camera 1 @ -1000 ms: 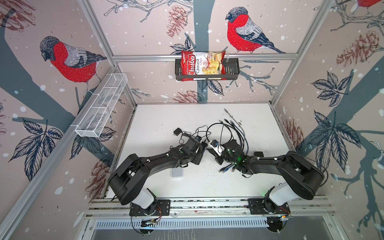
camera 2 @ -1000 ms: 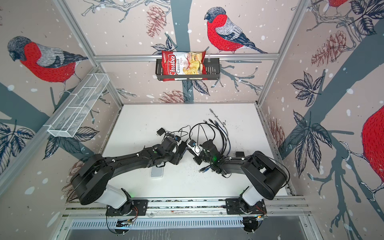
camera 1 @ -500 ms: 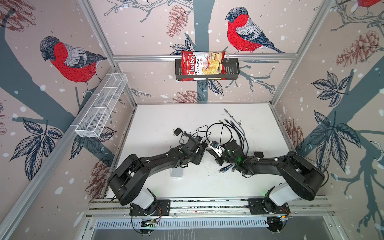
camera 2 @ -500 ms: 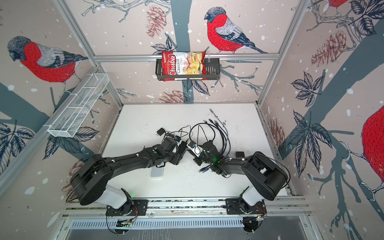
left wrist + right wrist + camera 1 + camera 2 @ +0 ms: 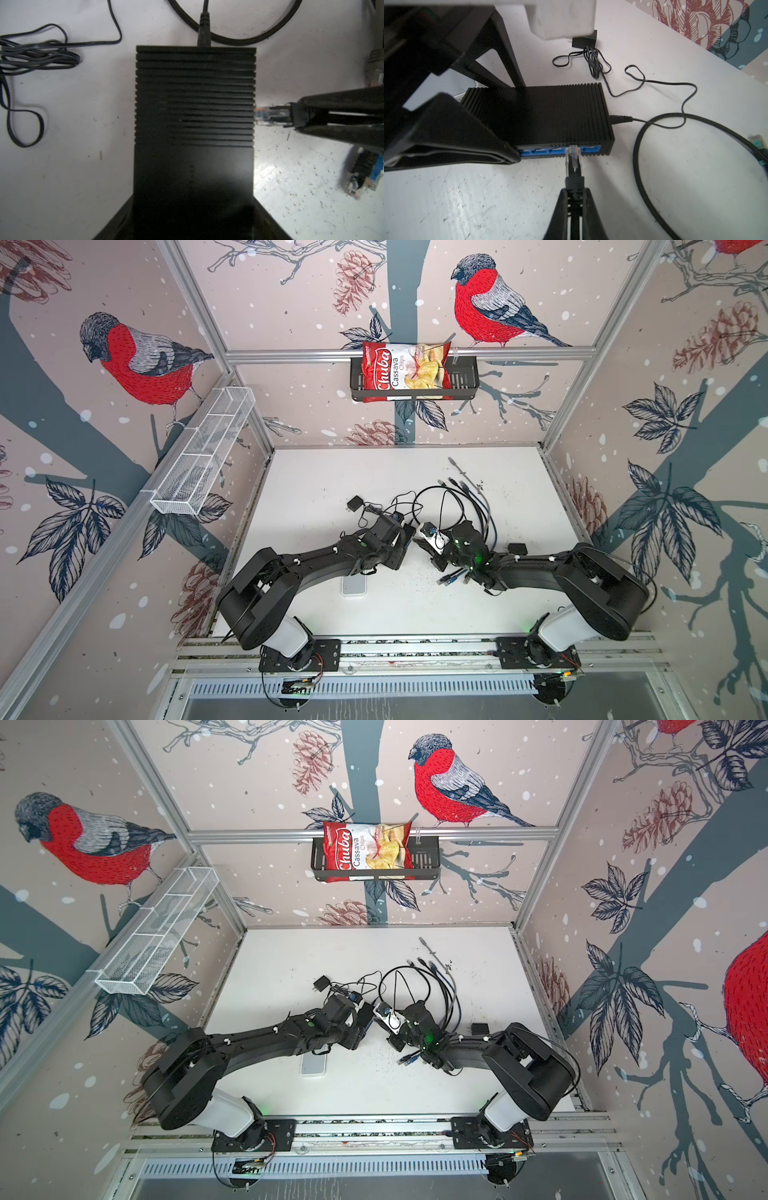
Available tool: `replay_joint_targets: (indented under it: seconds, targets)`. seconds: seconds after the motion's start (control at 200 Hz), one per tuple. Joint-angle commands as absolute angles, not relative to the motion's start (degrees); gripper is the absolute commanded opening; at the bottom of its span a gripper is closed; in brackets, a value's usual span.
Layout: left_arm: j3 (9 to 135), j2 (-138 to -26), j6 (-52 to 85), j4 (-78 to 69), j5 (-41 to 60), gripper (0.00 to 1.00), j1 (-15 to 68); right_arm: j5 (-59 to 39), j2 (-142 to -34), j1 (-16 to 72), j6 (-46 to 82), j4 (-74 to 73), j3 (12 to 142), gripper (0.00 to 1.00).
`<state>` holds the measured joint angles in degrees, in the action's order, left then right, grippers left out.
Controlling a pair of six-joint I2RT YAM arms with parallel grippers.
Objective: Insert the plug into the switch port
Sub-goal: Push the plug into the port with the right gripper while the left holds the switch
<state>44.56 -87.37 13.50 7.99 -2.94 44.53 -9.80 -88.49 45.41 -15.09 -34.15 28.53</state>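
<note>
Two end effectors are standing face to face near the middle of the desk [image 5: 456, 207]. We are observing the left end effector [image 5: 517, 120] grasping the switch [image 5: 550, 116]: one finger [image 5: 467, 135] is bearing on the port face at one end, and the other is standing against the rear face. The switch is being held tilted above the desk, with its row of blue ports facing the right end effector [image 5: 576, 190]. That end effector is clenched on the black boot of the plug [image 5: 573, 158] and is holding it square to the port row. The clear plug tip is touching the mouth of the second port from the end carrying the thin power lead [image 5: 675, 85]. Most of the plug body is showing outside the switch, and we cannot tell how far the tip is seated. A thick black cable [image 5: 638, 166] is looping beside the switch, and spare connectors [image 5: 362, 178] are lying near the right end effector.
</note>
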Motion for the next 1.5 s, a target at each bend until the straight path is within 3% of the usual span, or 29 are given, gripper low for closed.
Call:
replay_joint_targets:
  seconds: [0.0,0.455,1.496]
  targets:
    - [44.9,-87.54,12.3,5.45,-0.89,0.39,44.91,-9.38,-89.18,45.53,-15.89,-35.06,29.63,0.0]
    - [45.58,-87.36,12.17,5.71,-2.23,0.38,44.9,-9.93,-88.59,45.61,-16.38,-35.04,27.77,0.0]
    - [45.74,-87.89,12.07,0.38,8.08,0.37,49.5,-9.32,-90.47,46.48,-13.23,-47.93,28.28,0.0]
